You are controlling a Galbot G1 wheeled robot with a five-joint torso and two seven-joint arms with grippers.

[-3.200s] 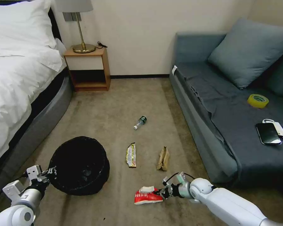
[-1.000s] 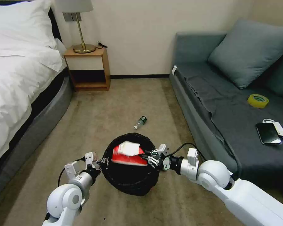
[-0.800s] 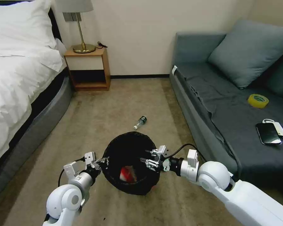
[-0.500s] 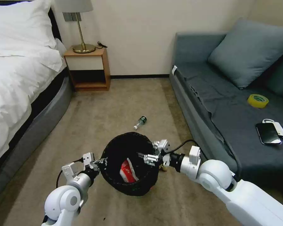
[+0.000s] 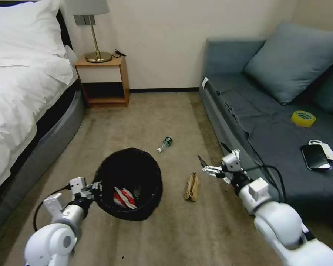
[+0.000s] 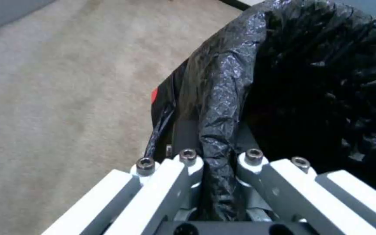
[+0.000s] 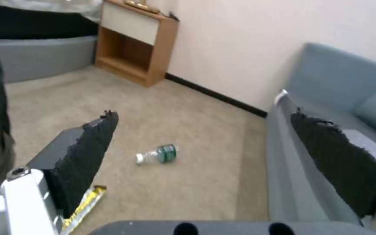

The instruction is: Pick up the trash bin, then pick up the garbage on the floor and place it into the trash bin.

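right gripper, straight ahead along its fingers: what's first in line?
Judging by the right wrist view, the open right gripper points over bare carpet toward the bottle, which sits between its pads; probably first. Depth is unclear.

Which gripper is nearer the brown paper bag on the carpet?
Right. The right gripper hovers open high up near the paper bag; the left gripper clamps the trash bin rim across from it.

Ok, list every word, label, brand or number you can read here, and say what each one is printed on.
No text can be read.
Snack packet in the trash bin: red and white print, too small to read.
Bottle on the floor: green label, blurred.
Gold wrapper: no lettering readable.
Tape roll on the sofa: markings too small.
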